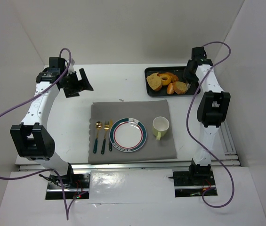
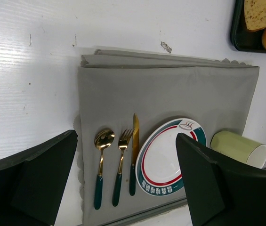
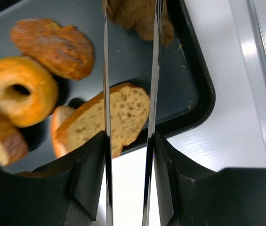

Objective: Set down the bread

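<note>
Reaching into the tray [image 3: 184, 80] with the right gripper [image 3: 130, 12] around the bread [image 3: 133, 26] to lift it; cannot tell if squeezing. Holding left gripper [image 2: 127, 141] wide open, empty.

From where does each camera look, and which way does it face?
Top external: above and behind the bases, looking down on the table; both arms show, with left gripper and right gripper.
Left wrist: raised over the table's left, facing the placemat and plate; its two fingers frame the bottom corners.
Right wrist: close above the tray, facing the doughnut and bread slices; its fingers run up the middle.
Shared: all three see the tray; top and left wrist see the plate.
</note>
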{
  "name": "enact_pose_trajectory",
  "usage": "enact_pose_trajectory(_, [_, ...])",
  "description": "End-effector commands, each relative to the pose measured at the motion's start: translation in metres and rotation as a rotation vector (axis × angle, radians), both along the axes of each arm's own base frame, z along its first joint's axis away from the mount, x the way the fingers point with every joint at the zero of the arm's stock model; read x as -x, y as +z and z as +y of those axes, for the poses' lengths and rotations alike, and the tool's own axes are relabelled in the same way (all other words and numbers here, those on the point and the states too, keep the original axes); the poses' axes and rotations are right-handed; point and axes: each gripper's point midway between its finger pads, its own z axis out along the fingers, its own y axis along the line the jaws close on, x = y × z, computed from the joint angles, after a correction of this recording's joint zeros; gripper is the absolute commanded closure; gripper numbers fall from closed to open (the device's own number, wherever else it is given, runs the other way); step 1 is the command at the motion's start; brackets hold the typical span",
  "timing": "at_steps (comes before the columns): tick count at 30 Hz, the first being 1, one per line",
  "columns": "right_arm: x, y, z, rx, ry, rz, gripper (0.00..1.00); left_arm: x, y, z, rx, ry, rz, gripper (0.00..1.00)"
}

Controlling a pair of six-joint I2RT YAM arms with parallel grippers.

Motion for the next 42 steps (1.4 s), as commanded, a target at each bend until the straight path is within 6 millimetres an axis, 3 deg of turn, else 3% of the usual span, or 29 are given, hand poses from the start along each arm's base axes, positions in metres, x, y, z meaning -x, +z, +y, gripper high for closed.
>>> enact_pose_trajectory(1, [0.007, 0.086, 0.012, -0.033, 0.03, -0.173, 0.59, -0.006, 0.014, 0.001, 0.007, 0.0, -0.05, 0.01])
enact_pose_trajectory(12, [0.055, 0.123, 0.028, -0.084, 0.081, -0.2, 0.6, -0.002, 0.022, -0.002, 0.016, -0.019, -0.071, 0.01])
enact_pose_trajectory(16, [0.07, 0.14, 0.042, -0.133, 0.147, -0.225, 0.61, -0.001, 0.026, -0.004, 0.022, -0.025, -0.081, 0.01])
enact_pose_trajectory(19, [0.09, 0.154, 0.074, -0.183, 0.291, -0.246, 0.63, 0.002, 0.026, -0.004, 0.022, -0.025, -0.081, 0.01])
enact_pose_trajectory(22, [0.122, 0.165, 0.122, -0.217, 0.483, -0.254, 0.63, 0.003, 0.023, -0.005, 0.03, -0.031, -0.072, 0.01])
enact_pose_trajectory(23, [0.136, 0.164, 0.149, -0.227, 0.569, -0.238, 0.63, 0.003, 0.023, -0.005, 0.03, -0.031, -0.072, 0.01])
enact_pose_trajectory(26, [0.177, 0.158, 0.19, -0.252, 0.724, -0.184, 0.63, 0.006, 0.022, -0.004, 0.021, -0.024, -0.078, 0.01])
enact_pose_trajectory(27, [0.192, 0.156, 0.215, -0.261, 0.805, -0.173, 0.63, 0.007, 0.014, -0.004, 0.022, -0.024, -0.064, 0.01])
enact_pose_trajectory(29, [0.227, 0.147, 0.243, -0.289, 0.907, -0.13, 0.63, 0.012, 0.019, -0.002, 0.014, -0.018, -0.078, 0.01])
enact_pose_trajectory(34, [0.289, 0.112, 0.266, -0.325, 0.998, 0.025, 0.63, 0.015, 0.02, -0.001, 0.004, -0.01, -0.085, 0.01])
enact_pose_trajectory(39, [0.329, 0.095, 0.269, -0.328, 1.044, 0.138, 0.63, 0.018, 0.023, -0.001, 0.011, -0.003, -0.083, 0.01])
enact_pose_trajectory(40, [0.329, 0.094, 0.269, -0.328, 1.044, 0.138, 0.63, 0.018, 0.023, -0.001, 0.011, -0.003, -0.083, 0.01])
enact_pose_trajectory(42, [0.346, 0.08, 0.268, -0.328, 1.074, 0.21, 0.63, 0.017, 0.027, -0.001, 0.016, 0.004, -0.09, 0.01])
